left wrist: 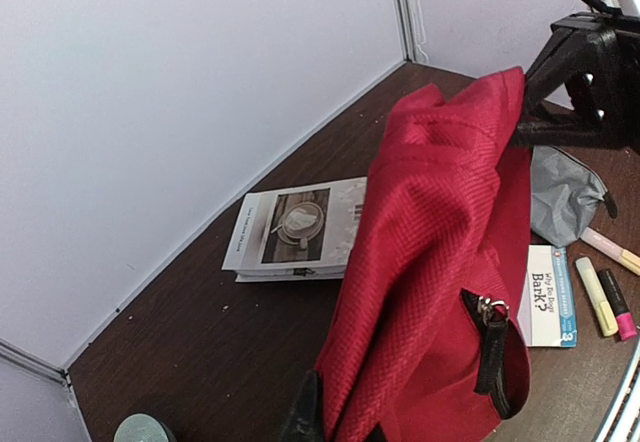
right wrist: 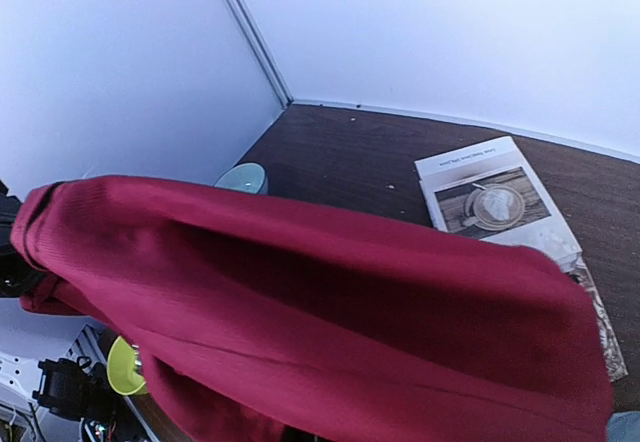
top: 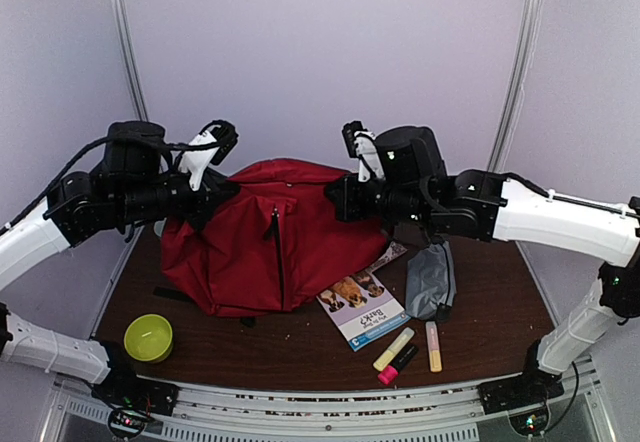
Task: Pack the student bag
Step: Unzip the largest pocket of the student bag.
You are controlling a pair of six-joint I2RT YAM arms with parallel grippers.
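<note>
Top external, student bag [top: 270,252] mid-table, booklet [top: 362,310] and grey pouch [top: 430,280] just beside

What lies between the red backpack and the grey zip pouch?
In the top view, a patterned booklet corner pokes out from the student bag toward the pouch; the "Why Do Dogs Bark?" booklet lies there too.

Brightly, evenly lit from overhead, diffuse, with a cool bluish cast on the pale walls [top: 300,52]. Only soft shadow beneath the large red fabric backpack [top: 270,252] on the dark brown tabletop [top: 490,312]. Wide-angle bending at wrist-view edges; nearest red cloth slightly blurred.
</note>
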